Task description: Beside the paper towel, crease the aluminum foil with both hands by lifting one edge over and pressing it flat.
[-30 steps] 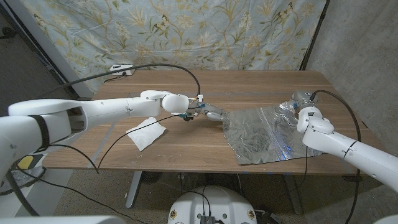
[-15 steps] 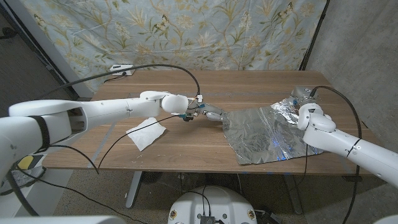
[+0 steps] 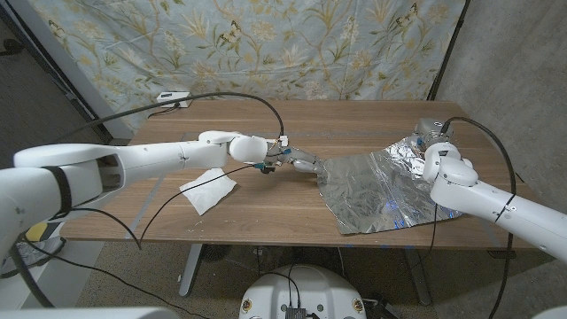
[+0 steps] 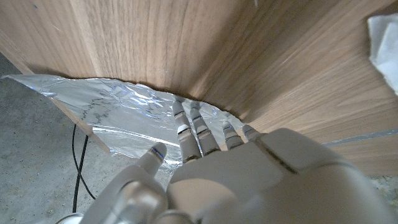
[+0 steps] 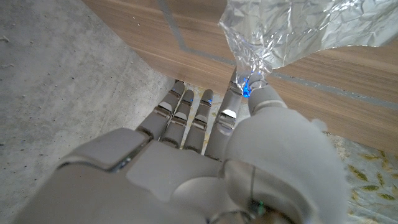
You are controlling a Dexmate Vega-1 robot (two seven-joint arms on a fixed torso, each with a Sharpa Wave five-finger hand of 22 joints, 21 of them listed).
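The aluminum foil (image 3: 376, 190) lies spread and wrinkled on the right half of the wooden desk (image 3: 292, 120), its near edge close to the desk's front edge and its far right corner lifted and crumpled off the surface. The right hand (image 3: 427, 135) holds that raised corner: in the right wrist view the foil (image 5: 292, 31) is bunched into a twisted point pinched between the thumb and a finger of the hand (image 5: 211, 143), while the other fingers (image 5: 180, 109) reach out side by side past the desk's edge. The left hand (image 3: 297, 160) reaches across from the left and touches the foil's left corner with its fingertips; the left wrist view shows this hand (image 4: 236, 168) with its fingers (image 4: 196, 127) extended close together, their tips resting on the edge of the foil (image 4: 118, 112) and nothing gripped. The paper towel (image 3: 209, 189) lies flat on the left part of the desk, under the left forearm, well apart from the foil
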